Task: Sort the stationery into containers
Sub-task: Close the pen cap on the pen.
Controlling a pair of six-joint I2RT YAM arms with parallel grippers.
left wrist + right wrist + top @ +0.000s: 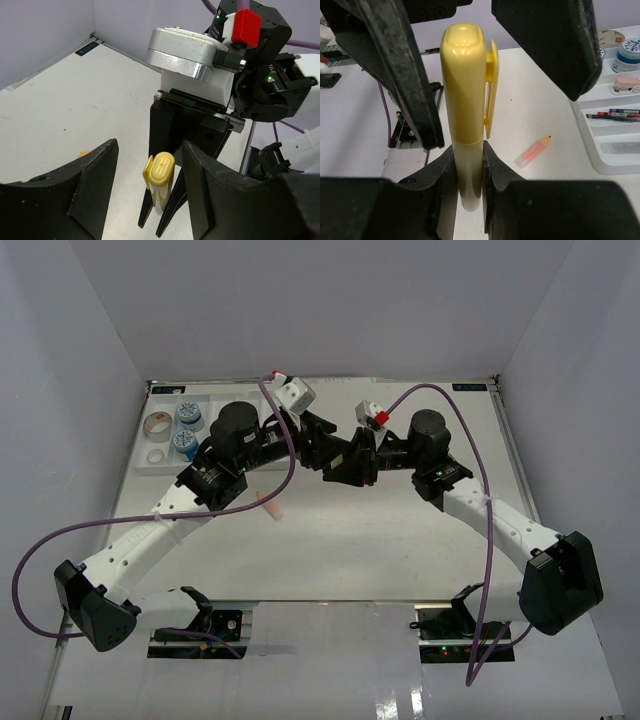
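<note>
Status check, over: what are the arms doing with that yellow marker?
Right gripper shut on yellow marker, midair. Left gripper open, jaws straddling its cap, not touching. Nothing in the way; orange pencil lies loose on table.

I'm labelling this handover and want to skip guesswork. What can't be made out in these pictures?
- Yellow marker: in the top view, hidden where the arms meet; in the right wrist view, its lower end is covered by the right hand.
- Tray: in the right wrist view, cut off by the right edge; in the top view, partly under the left arm.
- Pens in the tray: in the right wrist view, too small to count.
</note>
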